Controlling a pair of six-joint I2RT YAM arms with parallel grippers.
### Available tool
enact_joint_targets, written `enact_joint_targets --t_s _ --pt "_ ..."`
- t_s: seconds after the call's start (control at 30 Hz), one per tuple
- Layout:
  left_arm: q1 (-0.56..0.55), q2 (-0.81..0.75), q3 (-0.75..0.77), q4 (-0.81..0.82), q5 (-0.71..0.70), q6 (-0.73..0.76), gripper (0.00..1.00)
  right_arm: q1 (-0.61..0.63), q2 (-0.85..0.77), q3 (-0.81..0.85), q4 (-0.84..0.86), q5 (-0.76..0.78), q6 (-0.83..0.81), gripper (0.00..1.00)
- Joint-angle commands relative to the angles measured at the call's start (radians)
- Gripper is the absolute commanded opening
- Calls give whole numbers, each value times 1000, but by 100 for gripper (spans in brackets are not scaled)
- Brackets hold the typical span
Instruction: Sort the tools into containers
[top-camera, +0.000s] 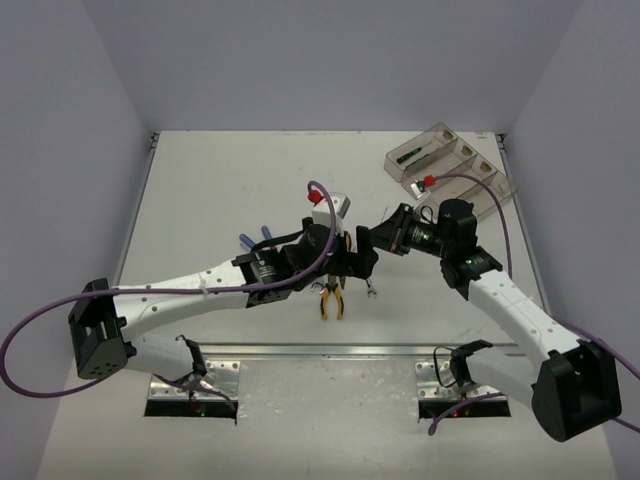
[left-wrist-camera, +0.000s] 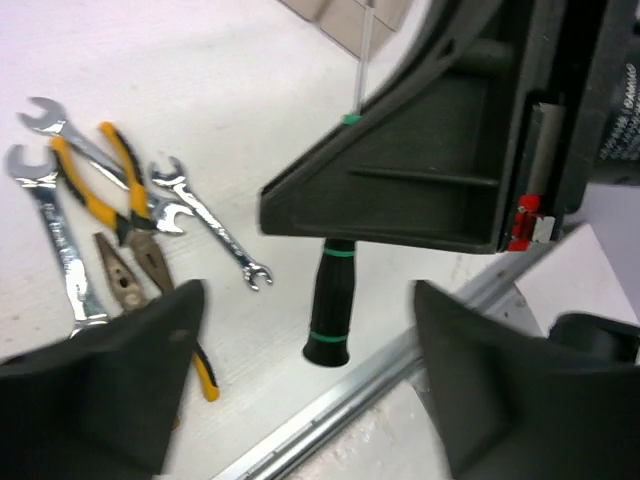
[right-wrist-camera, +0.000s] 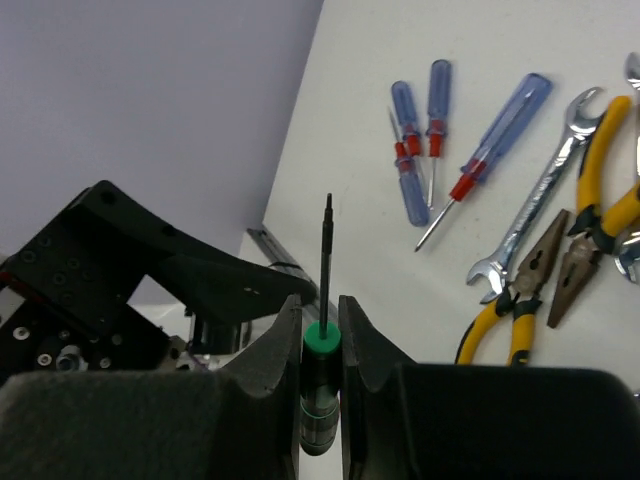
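Note:
My right gripper (right-wrist-camera: 322, 325) is shut on a black-and-green screwdriver (right-wrist-camera: 321, 345), shaft pointing away from the wrist; in the top view it (top-camera: 373, 241) hovers over the table's middle. My left gripper (left-wrist-camera: 310, 390) is open and empty, its fingers (left-wrist-camera: 100, 400) either side of the screwdriver's hanging handle (left-wrist-camera: 330, 305) without touching it; in the top view it (top-camera: 360, 264) meets the right one. On the table lie yellow-and-black pliers (left-wrist-camera: 125, 190), silver wrenches (left-wrist-camera: 215, 235) and blue-and-red screwdrivers (right-wrist-camera: 437, 105). The clear bins (top-camera: 450, 165) stand at the far right.
One bin holds a black-and-green screwdriver (top-camera: 410, 155). A metal rail (left-wrist-camera: 400, 370) runs along the table's near edge. The pliers (top-camera: 332, 298) and a wrench (top-camera: 370, 290) lie just below the two grippers.

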Motion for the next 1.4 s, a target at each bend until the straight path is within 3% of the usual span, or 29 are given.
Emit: enact_joint_targets --t_s 0.0,0.17,0.37,0.53,0.67,0.8,0.93,1.1,1.13,1.17,1.23,1.27,1.3,1.37 --pt "38 -33 80 -188 -190 -48 100 -50 76 111 -153 189 -98 0" --pt "90 -100 81 -592 -363 -222 100 -225 262 265 -231 261 -108 0" --pt "127 -243 41 -771 -372 -263 100 -289 583 622 -412 610 -147 0" --pt "127 -298 47 -793 -326 -91 100 -305 863 1038 -517 788 -157 0" --pt "127 -317 29 -804 -442 -84 100 -318 1098 1334 -590 852 -152 0" --pt "129 -333 -65 -793 -554 -120 100 -350 1303 1566 -530 851 -185 0" --pt "130 -348 -73 -785 -597 -159 100 -348 1367 1585 -370 804 -265 0" --pt "159 -363 -92 -762 -575 -145 100 -348 1439 1645 -328 761 -302 1" --pt "161 -368 -97 -755 -566 -136 100 -348 1449 1650 -322 752 -309 7" --pt "163 -374 -100 -740 -564 -121 100 -348 1450 1652 -316 744 -314 35" --pt "164 -379 -101 -732 -561 -113 100 -348 1447 1656 -314 730 -318 60" --pt "165 -381 -102 -731 -559 -114 100 -348 1443 1663 -316 723 -320 83" --pt "165 -382 -103 -731 -558 -116 100 -348 1440 1672 -317 718 -321 96" --pt "165 -387 -107 -739 -566 -127 100 -348 1426 1692 -336 717 -332 99"
